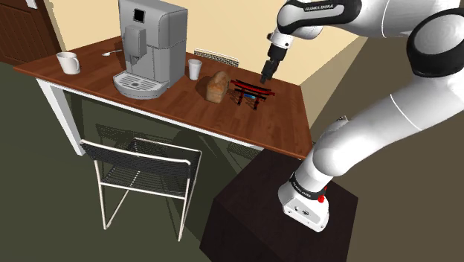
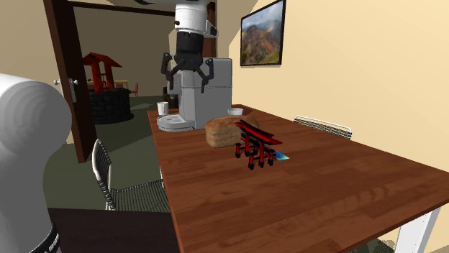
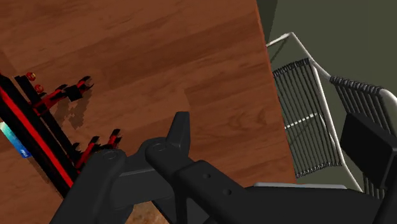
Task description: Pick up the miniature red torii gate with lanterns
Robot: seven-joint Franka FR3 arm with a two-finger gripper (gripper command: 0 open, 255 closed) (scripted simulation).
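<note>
The miniature torii gate is red with black legs and small lanterns. It stands on the brown wooden table, beside a bread loaf. My black gripper hangs above the gate, a little toward the near side, and touches nothing. In the second exterior view the gripper is high over the table with its fingers spread open, and the gate stands below it. The wrist view has the gate off to one side of the open gripper, with a blue card under it.
A silver coffee machine, a white mug and a white cup stand further along the table. A wire chair sits at the near side, another chair at the far edge. A doorway opens beyond.
</note>
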